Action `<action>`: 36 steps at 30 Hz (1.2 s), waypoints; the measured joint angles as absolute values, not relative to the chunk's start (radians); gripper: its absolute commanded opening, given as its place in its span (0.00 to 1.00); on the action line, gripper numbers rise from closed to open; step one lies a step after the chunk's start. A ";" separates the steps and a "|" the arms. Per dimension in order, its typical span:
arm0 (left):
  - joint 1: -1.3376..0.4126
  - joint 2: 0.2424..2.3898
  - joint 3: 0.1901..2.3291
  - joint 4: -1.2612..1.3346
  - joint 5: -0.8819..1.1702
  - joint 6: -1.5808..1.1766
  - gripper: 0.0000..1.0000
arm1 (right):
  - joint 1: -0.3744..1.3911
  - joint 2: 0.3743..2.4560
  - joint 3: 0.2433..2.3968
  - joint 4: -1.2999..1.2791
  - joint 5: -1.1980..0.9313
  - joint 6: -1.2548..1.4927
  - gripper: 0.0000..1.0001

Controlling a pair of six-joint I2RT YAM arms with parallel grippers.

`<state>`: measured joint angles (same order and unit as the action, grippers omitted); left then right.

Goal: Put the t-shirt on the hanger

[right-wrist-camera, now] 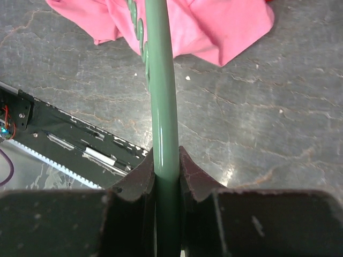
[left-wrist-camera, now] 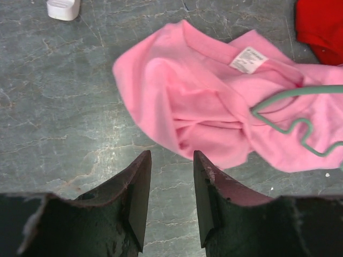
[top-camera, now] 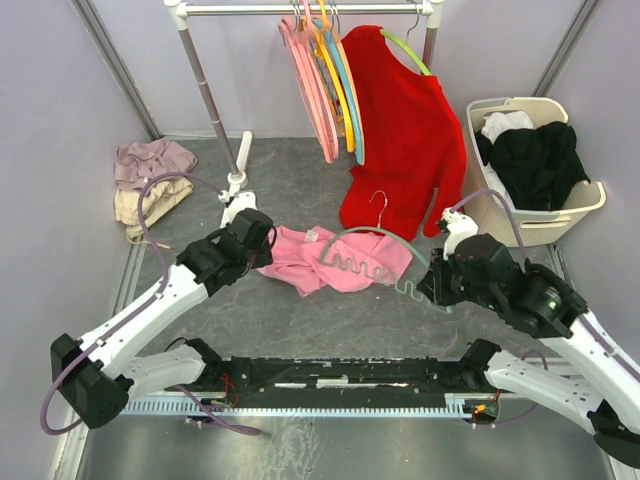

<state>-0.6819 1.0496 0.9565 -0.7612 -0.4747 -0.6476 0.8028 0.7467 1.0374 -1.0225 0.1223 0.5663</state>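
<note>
The pink t-shirt [top-camera: 325, 258] lies crumpled on the grey table between the arms; it also shows in the left wrist view [left-wrist-camera: 214, 107] with its white neck label up, and in the right wrist view [right-wrist-camera: 203, 21]. The mint-green hanger [top-camera: 375, 262] is held in the air over the shirt, its metal hook pointing to the back; its wavy bar shows in the left wrist view [left-wrist-camera: 300, 123]. My right gripper [top-camera: 432, 285] is shut on the hanger's right arm [right-wrist-camera: 163, 107]. My left gripper [left-wrist-camera: 171, 160] is open and empty, just short of the shirt's near edge [top-camera: 262, 250].
A rail at the back holds pink, orange and blue hangers [top-camera: 325, 80] and a red shirt [top-camera: 405, 140] on a lime-green hanger. A beige basket [top-camera: 560, 220] of dark clothes stands at the right. Folded cloths [top-camera: 150, 180] lie at the back left. The rack's white foot [left-wrist-camera: 63, 8] is nearby.
</note>
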 measured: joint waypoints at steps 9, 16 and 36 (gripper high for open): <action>-0.656 1.222 0.938 -0.625 -0.392 -0.646 0.50 | 0.802 0.670 1.172 -1.229 0.045 0.579 0.02; -0.654 1.346 0.992 -0.558 -0.367 -0.647 0.63 | 0.802 0.655 1.222 -1.274 0.008 0.573 0.02; -0.650 1.618 1.076 -0.489 -0.356 -0.649 0.54 | 0.802 0.614 1.223 -1.208 0.061 0.482 0.02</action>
